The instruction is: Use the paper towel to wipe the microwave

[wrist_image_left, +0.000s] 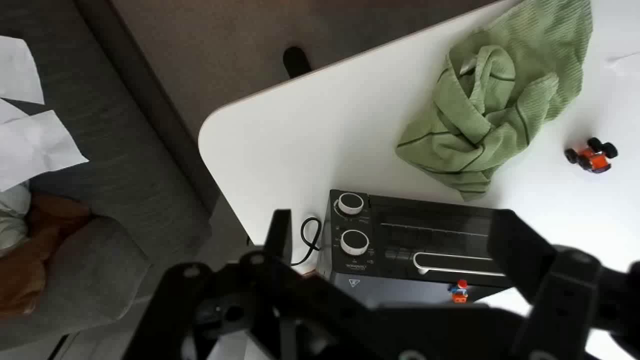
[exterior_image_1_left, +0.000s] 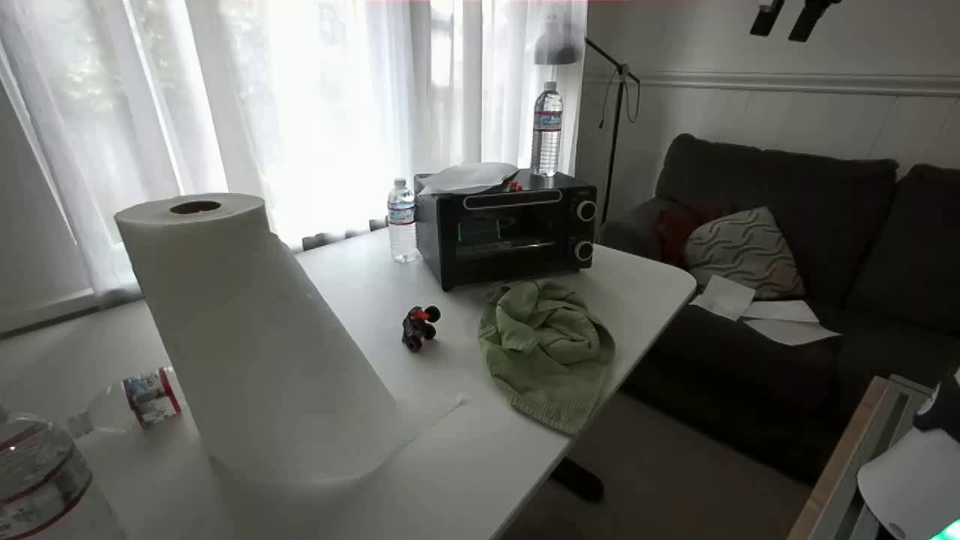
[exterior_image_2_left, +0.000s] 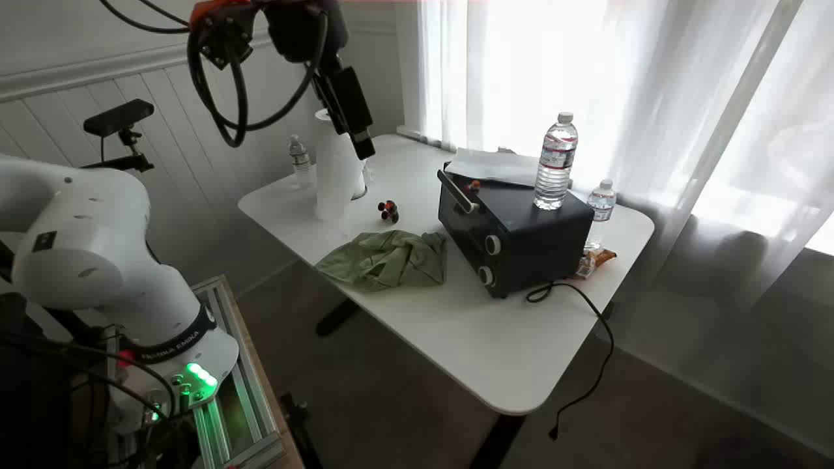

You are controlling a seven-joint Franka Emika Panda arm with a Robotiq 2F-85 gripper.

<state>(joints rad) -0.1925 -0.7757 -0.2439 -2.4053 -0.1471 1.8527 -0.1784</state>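
In midair: fingers (wrist_image_left: 515, 240) stood wide apart, bare, clear of contact. On surface (exterior_image_1_left: 637, 271): microwave (exterior_image_1_left: 510, 225), with bottle (exterior_image_2_left: 554, 176) atop; paper towel roll (exterior_image_1_left: 262, 337) stood upright, well apart. Bottle label (exterior_image_1_left: 547, 120) was red and blue, wording too small to read. Microwave lettering (wrist_image_left: 356, 267): illegible. Band (exterior_image_2_left: 176, 346) on arm base (exterior_image_2_left: 218, 355) read FRANKA EMIKA.

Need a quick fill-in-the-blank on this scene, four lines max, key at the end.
1. The paper roll is not lying on its side but standing ____.
2. The oven has ____ round knobs on its front panel.
3. A bottle stands on the oven's ____.
4. The fingers are not shut but ____.

Missing words: upright; two; top; open.
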